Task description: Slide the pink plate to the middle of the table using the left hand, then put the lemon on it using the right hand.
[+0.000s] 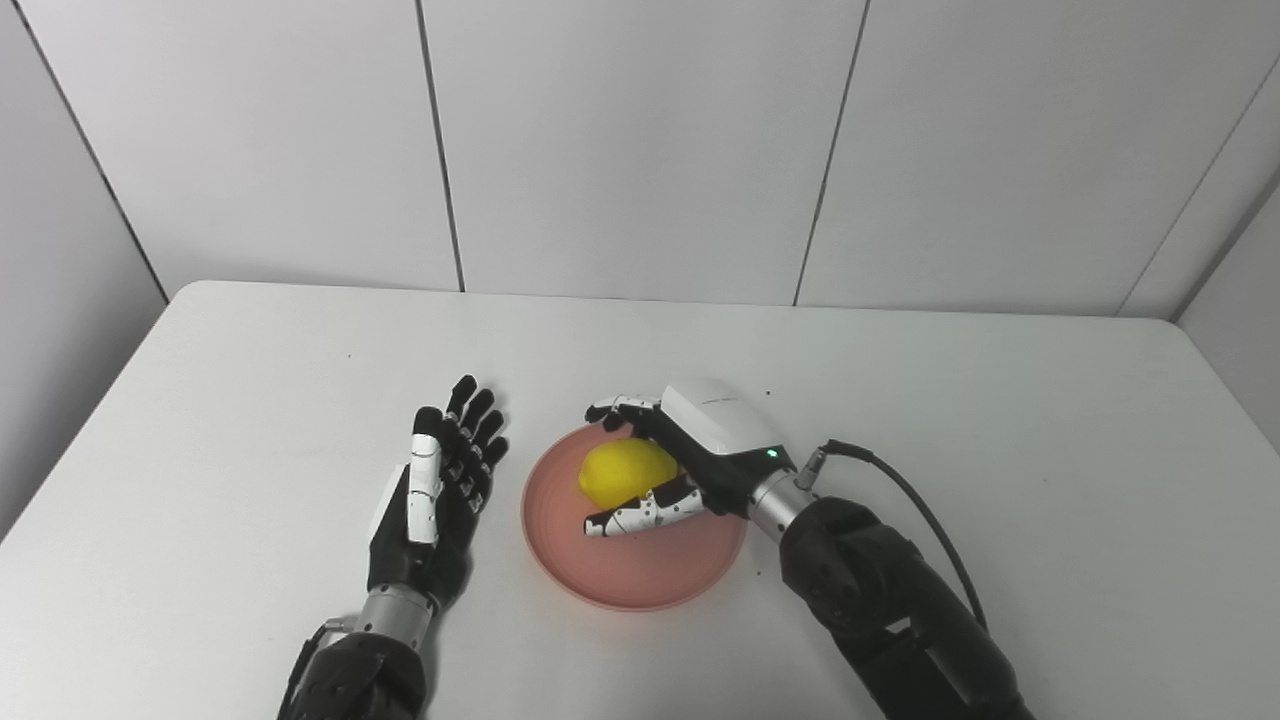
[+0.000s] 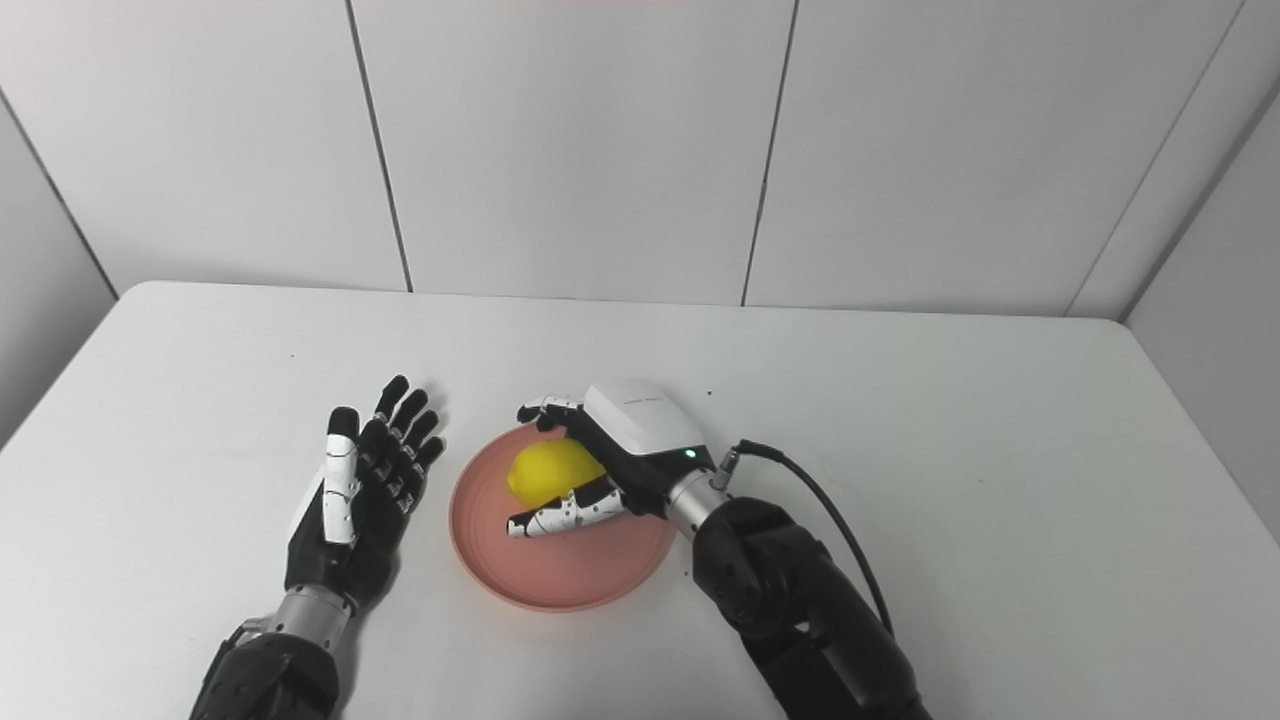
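Note:
The pink plate [image 1: 640, 570] lies on the white table near the middle, a little toward the front. A yellow lemon [image 1: 625, 470] sits over the plate's back half, low on or just above its surface. My right hand [image 1: 690, 450] reaches in from the right and wraps the lemon, with fingers [image 1: 620, 410] behind it and the thumb against its front. My left hand [image 1: 440, 480] rests open just left of the plate, fingers spread and pointing away, apart from the rim.
The table [image 1: 1000, 420] is white, with its back edge against a panelled wall. A black cable [image 1: 920, 510] loops off my right wrist above the tabletop.

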Controlling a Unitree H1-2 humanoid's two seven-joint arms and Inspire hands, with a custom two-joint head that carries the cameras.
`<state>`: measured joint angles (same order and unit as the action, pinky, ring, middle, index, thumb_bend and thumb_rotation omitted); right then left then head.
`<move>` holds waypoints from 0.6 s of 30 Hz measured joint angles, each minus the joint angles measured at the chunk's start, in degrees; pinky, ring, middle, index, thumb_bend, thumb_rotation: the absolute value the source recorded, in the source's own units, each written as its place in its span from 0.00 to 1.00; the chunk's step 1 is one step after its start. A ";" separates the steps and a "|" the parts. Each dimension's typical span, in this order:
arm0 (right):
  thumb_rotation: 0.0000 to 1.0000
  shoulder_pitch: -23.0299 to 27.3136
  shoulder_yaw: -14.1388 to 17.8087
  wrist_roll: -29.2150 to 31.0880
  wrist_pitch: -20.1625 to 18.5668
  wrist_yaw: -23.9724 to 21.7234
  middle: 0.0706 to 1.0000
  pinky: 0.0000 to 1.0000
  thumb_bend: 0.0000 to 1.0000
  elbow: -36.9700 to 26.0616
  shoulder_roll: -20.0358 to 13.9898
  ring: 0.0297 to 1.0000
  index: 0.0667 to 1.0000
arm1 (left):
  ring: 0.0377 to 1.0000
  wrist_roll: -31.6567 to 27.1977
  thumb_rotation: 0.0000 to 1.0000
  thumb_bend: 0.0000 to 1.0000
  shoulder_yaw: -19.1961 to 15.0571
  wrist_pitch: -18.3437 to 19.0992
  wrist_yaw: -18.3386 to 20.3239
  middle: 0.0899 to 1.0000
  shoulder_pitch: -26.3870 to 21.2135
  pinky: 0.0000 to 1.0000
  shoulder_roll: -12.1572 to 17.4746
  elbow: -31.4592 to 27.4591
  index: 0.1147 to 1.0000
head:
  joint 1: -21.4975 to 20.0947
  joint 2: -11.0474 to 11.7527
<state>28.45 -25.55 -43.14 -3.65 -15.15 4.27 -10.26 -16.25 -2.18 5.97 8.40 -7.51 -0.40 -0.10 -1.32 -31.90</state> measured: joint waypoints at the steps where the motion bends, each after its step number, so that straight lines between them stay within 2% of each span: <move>1: 0.59 -0.04 0.14 0.20 0.00 -0.01 0.76 0.65 1.00 -0.42 0.02 0.71 0.78 | 0.99 0.01 1.00 0.74 0.01 0.00 0.00 1.00 0.00 1.00 0.01 0.00 1.00 | 0.00 0.00; 6: 0.60 -0.30 1.75 3.19 -0.03 -0.65 0.79 0.69 1.00 -3.83 0.39 0.75 0.81 | 0.99 0.04 1.00 0.74 0.02 -0.01 0.00 1.00 -0.01 1.00 0.02 0.01 1.00 | 0.09 0.26; 18: 0.68 -2.78 7.09 9.45 0.02 1.32 0.79 0.71 1.00 -8.68 0.72 0.76 0.82 | 0.99 0.24 0.98 0.74 -0.15 -0.28 0.05 0.99 -0.06 1.00 0.00 0.27 1.00 | -0.09 0.79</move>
<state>25.67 -18.46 -33.69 -3.63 -13.83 -4.41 -9.55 -16.01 -2.32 5.69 8.45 -7.57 -0.40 0.17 -1.41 -31.12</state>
